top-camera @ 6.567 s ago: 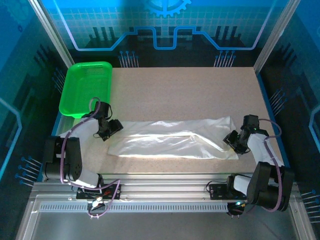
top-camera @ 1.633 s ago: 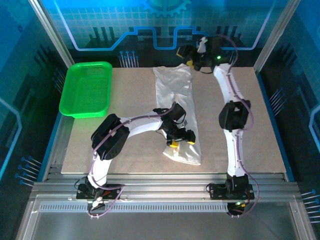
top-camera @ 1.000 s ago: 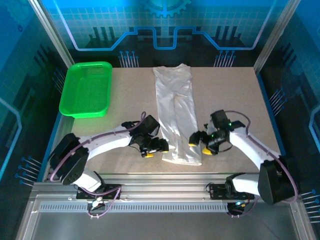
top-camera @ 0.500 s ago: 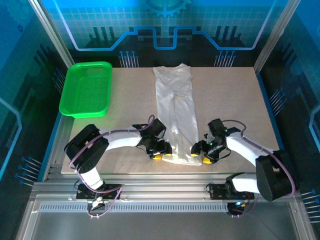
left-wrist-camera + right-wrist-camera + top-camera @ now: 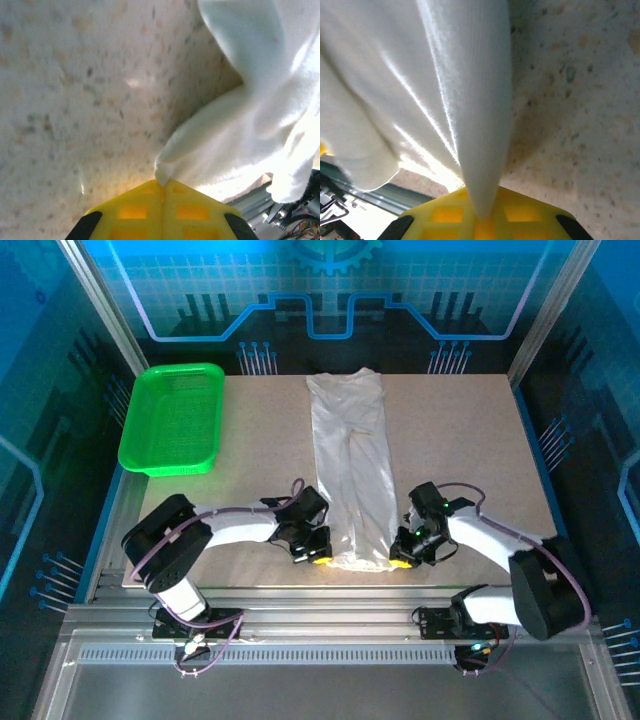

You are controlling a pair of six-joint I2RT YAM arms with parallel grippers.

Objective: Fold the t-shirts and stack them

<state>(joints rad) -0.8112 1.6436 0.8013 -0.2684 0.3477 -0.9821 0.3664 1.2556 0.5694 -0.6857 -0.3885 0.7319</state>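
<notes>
The t-shirt [image 5: 352,460] lies as a long narrow strip down the centre of the table [image 5: 470,430], from its upper edge to its lower edge. At the strip's lower left corner the left gripper [image 5: 318,558] pinches a tip of cloth, jaws pressed together. At the lower right corner the right gripper [image 5: 400,560] pinches a fold. A green basket [image 5: 172,418] sits at upper left.

Blue glow washes the enclosure walls [image 5: 40,390] while the worktop [image 5: 470,440] sits evenly lit from above, the t-shirt [image 5: 350,460] nearly blown out white, and both wrist views blur soft and glary up close on the cloth.
</notes>
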